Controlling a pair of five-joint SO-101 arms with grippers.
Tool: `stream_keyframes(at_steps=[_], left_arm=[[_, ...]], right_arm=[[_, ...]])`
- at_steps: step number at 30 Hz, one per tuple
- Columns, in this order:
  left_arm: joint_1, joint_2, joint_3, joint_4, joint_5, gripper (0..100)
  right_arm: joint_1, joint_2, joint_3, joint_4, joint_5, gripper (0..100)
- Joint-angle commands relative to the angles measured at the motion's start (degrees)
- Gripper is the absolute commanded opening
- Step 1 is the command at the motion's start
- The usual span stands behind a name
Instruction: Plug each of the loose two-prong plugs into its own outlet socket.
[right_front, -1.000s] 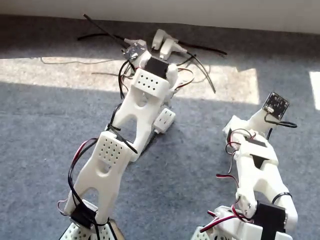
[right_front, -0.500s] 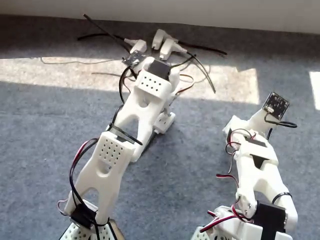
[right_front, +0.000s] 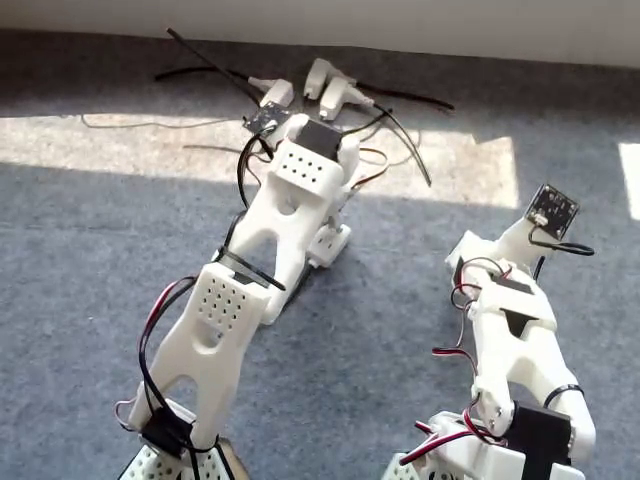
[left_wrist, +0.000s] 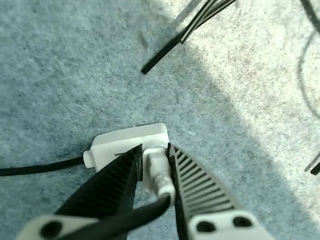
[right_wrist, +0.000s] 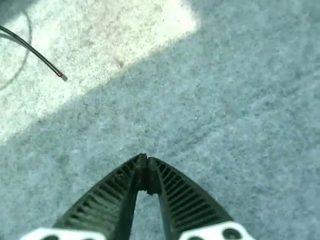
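Note:
In the left wrist view my left gripper is shut on a white two-prong plug whose black cord trails back over the left finger. The plug's front end is against the white outlet block, and its prongs are hidden. From above, the left arm covers that gripper, and only a corner of the outlet block peeks out beside it. Three more white plugs lie loose on the carpet beyond the arm. My right gripper is shut on nothing, low over bare carpet.
Black cords and thin wires sprawl over the sunlit strip of grey carpet at the back. A black cord leaves the outlet block. The right arm is folded at the right, with open carpet between the arms.
The left arm shifted slightly over the outlet block a second ago, hiding more of it, and is still moving. The right arm has not moved.

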Motion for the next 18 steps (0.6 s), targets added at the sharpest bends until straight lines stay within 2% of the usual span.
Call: stream_keyframes(at_steps=[1, 5, 10, 13, 18], left_arm=[[0.7, 1.1, 0.0, -1.3, 0.5, 1], [0.7, 4.0, -0.2, -3.6, 0.5, 1], [1.0, 3.6, -0.2, -3.3, 0.8, 1], [0.7, 3.8, -0.2, -3.3, 3.9, 1], [0.9, 4.0, 0.1, -3.3, 3.5, 1]], right_arm=[[0.0, -0.2, -2.9, 0.1, 0.7, 0.9], [0.0, -0.2, -2.9, 0.1, 0.7, 0.9], [0.0, -0.2, -2.9, 0.1, 0.7, 0.9], [0.0, -0.2, -2.9, 0.1, 0.7, 0.9], [0.0, -0.2, -2.9, 0.1, 0.7, 0.9]])
